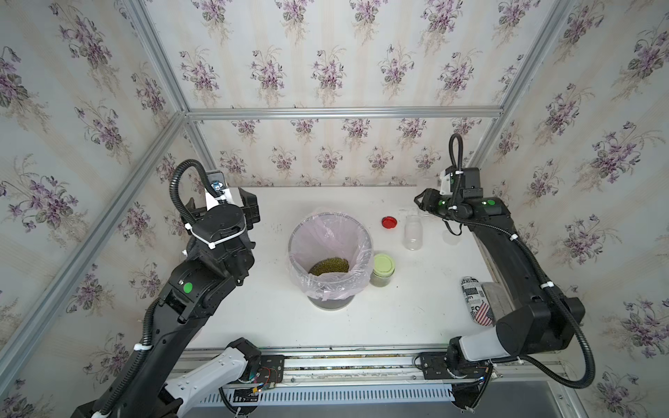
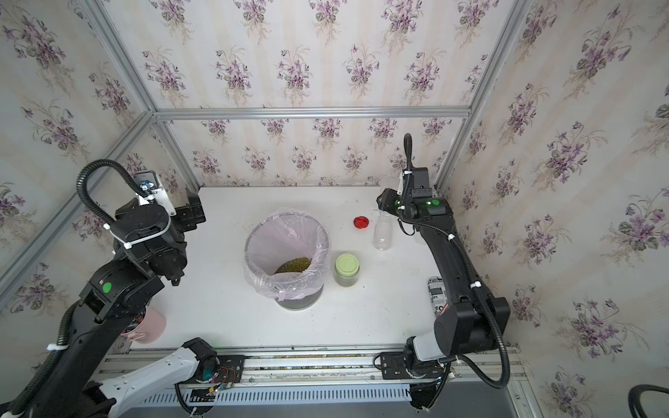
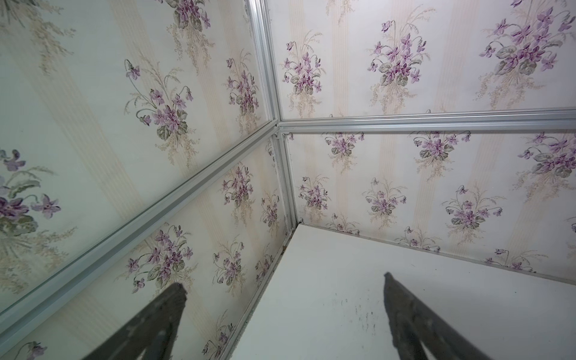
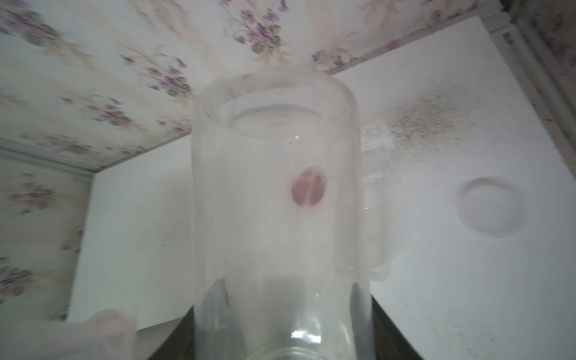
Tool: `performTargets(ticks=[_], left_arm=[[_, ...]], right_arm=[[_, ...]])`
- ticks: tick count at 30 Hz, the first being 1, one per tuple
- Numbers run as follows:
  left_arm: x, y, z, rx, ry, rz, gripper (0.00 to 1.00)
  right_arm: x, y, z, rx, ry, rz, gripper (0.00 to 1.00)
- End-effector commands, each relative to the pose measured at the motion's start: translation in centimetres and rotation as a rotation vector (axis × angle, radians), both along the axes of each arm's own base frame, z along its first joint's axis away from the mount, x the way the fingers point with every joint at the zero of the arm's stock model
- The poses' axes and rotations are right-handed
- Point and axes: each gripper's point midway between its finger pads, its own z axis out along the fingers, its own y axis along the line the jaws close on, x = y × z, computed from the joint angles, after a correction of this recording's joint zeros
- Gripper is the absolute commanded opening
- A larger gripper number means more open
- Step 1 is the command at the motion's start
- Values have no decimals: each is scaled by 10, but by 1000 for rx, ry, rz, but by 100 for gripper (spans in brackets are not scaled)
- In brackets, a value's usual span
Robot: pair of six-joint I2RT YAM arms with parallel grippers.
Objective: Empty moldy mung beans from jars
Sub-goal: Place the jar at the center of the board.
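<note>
Mung beans (image 1: 328,266) lie in a small olive heap at the bottom of the bin (image 1: 367,239), which is lined with a pink bag and stands in the middle of the desk (image 1: 253,311) in both top views. Just beside the bin we see the green-lidded jar (image 1: 382,269), upright and closed, with greenish grains showing through its glass. Farther back lies a loose red lid (image 1: 389,222), and just beside it the empty clear jar (image 1: 413,234), lidless, with the right tool (image 1: 420,206) holding another clear jar well above the desk. The left tool (image 1: 221,207) hangs well apart from all this, over the desk's left side, aimed at the far corner.

From the left wrist we see that corner, the desk's edge and two dark fingers (image 3: 408,324) spread wide.

From the right wrist, the held clear jar fills the middle, mouth nearest the camera, base away. Through its glass we make out the right tool's fingers (image 4: 218,302) pinching it on both sides near the mouth, and the red lid beyond. Its base hangs well clear of the desk. A second clear jar (image 4: 377,237) stands partly hidden behind it, and a pale round lid (image 4: 489,207) lies apart on the desk.
</note>
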Motion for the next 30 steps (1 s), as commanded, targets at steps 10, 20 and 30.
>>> performTargets(ticks=[10, 20, 30], left_arm=[[8, -6, -16, -14, 47, -39, 100], [12, -7, -23, 4, 75, -45, 100], [12, -5, -28, 10, 85, -48, 100]], right_arm=[[15, -66, -83, -212, 141, -188, 35], [30, -73, -123, -213, 217, -195, 36], [42, -81, -162, -239, 292, -211, 36]])
